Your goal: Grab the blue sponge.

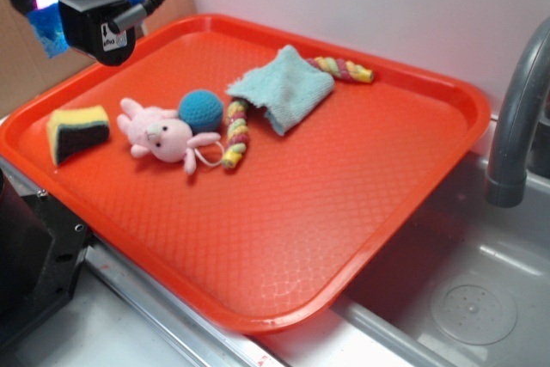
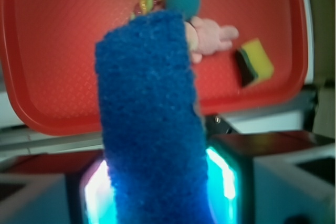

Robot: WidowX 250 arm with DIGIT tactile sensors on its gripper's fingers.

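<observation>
The blue sponge [image 2: 149, 124] fills the middle of the wrist view, standing lengthwise between my jaws, its rough blue face toward the camera. My gripper [image 2: 157, 203] is shut on it. In the exterior view my gripper [image 1: 51, 15] hangs high above the tray's far left corner, and only a bit of the blue sponge [image 1: 49, 30] shows beneath the black arm body. The sponge is lifted well clear of the orange tray [image 1: 284, 238].
On the tray lie a yellow-green-black wedge sponge [image 1: 77, 132], a pink plush bunny [image 1: 163, 133], a teal crocheted ball [image 1: 200, 110], a striped rope toy [image 1: 236, 132] and a pale green cloth [image 1: 284, 88]. A grey faucet [image 1: 516, 126] and sink [image 1: 473, 298] stand at the right.
</observation>
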